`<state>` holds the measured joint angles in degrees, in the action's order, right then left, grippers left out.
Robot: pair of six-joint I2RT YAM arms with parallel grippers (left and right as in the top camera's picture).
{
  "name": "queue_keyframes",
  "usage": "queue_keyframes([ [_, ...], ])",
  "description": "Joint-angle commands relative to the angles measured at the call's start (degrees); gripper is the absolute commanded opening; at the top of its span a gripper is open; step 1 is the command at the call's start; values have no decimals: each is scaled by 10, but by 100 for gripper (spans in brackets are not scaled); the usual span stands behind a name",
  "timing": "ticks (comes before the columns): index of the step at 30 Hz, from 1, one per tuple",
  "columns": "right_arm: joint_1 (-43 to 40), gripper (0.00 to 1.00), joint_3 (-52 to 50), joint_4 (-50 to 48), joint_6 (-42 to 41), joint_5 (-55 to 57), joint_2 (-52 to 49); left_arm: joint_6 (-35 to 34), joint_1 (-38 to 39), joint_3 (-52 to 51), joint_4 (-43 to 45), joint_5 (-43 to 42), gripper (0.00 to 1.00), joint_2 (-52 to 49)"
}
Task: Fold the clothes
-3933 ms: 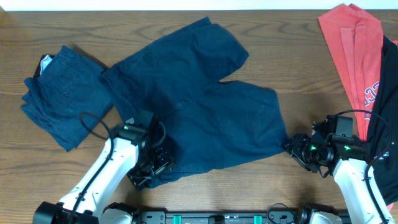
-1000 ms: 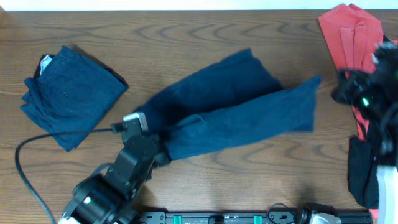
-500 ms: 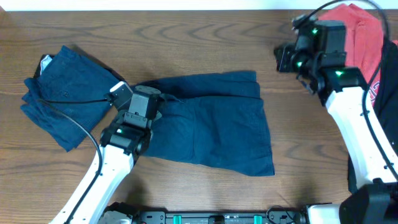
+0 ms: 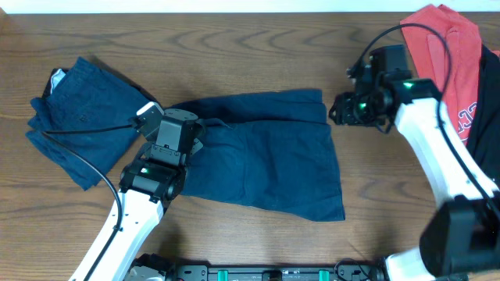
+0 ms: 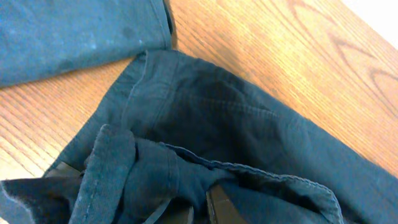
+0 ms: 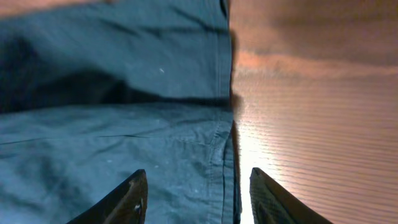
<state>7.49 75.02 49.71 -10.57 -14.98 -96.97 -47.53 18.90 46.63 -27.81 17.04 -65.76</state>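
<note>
Navy woven shorts (image 4: 266, 164) lie folded over on themselves in the middle of the wooden counter (image 4: 234, 47), waistband end to the left and hem edge to the right. A second navy pair (image 4: 82, 117) sits folded at the counter's left end, a white label showing at its upper corner, just beside the spread pair's left end.

The left arm reaches up from the near edge, its forearm slanting toward the far right, and the wrist sits over the waistband end of the middle shorts. The left pincer (image 5: 140, 186) is closed, and in the wrist view the waistband cloth bunches between and over its dark fingers (image 5: 217, 202).

The right arm comes in from the right side, bent at the elbow, with its wrist turned to the left. The right pincer (image 4: 337, 109) hangs at the upper right corner of the shorts, just beside the hem edge. Its fingers (image 6: 134, 193) are spread wide and hold nothing, one above the cloth and the other above bare wood.

A red garment (image 4: 445, 55) and a dark one (image 4: 488, 78) lie at the far right corner.
</note>
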Motion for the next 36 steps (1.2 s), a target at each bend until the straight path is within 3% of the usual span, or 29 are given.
queue_keyframes([
  [1, 11, 52, -10, -2, -36, -13, -44, 14, -3, 5, -4, -14, 6, 5],
  [14, 15, 63, -10, -68, -223, -127, -128, 14, -3, 5, -19, -16, 6, 6],
  [22, 16, 64, -13, -53, -232, -17, -129, 14, -3, 5, -21, -16, 6, 6],
  [36, 31, 63, -39, -102, -230, -19, -136, 14, -3, 5, -21, -16, 6, 6],
])
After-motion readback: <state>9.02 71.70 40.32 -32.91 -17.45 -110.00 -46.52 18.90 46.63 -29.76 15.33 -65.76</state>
